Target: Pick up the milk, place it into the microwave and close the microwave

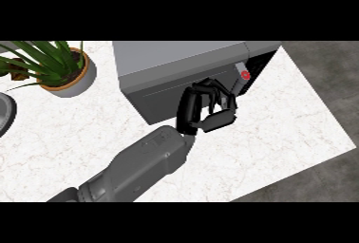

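The left robot hand is clenched, with nothing visible inside it, against the front door of the grey box-shaped microwave at 12 o'clock on the white marble tabletop. The milk is not visible and is probably inside. What probably remains is fully closing the door.

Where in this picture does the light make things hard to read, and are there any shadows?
Head view: the light is even, and the forearm casts no clear shadow on the counter; the black left hand blends into the dark front of the microwave; the control panel at its right is too dark to read.
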Action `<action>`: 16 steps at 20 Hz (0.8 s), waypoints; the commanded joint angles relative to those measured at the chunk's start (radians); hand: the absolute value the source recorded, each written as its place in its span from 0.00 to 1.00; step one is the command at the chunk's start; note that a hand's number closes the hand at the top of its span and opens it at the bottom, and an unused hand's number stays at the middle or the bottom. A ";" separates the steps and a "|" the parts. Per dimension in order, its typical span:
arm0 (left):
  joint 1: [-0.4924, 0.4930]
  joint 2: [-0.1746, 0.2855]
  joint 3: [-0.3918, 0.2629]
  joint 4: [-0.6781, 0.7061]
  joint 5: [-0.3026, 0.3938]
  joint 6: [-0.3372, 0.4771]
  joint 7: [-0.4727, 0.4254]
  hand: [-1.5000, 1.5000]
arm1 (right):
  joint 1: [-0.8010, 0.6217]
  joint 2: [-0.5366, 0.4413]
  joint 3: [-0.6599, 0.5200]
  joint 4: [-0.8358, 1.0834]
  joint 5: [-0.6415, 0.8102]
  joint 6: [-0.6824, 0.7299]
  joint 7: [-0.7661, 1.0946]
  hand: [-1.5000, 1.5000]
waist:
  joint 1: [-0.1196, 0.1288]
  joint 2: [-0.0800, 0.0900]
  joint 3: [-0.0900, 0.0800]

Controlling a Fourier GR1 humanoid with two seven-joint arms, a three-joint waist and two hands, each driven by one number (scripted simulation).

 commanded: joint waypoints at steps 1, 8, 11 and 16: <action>-0.080 0.000 0.055 0.109 0.033 -0.031 0.044 1.00 | -0.004 -0.014 -0.009 0.007 -0.012 0.010 0.005 0.00 | -0.004 0.018 -0.001; -0.092 0.001 -0.022 0.165 -0.003 0.010 0.061 1.00 | -0.028 -0.021 0.004 -0.005 -0.090 0.034 0.005 0.00 | -0.001 0.008 0.003; -0.078 0.000 -0.031 0.187 0.006 0.042 0.076 1.00 | -0.024 -0.026 0.020 -0.008 -0.105 0.043 0.016 0.00 | 0.005 0.012 0.002; -0.064 0.000 -0.027 0.207 0.042 0.074 0.100 1.00 | -0.016 -0.049 0.002 -0.018 -0.133 0.054 0.024 0.00 | 0.026 0.001 0.000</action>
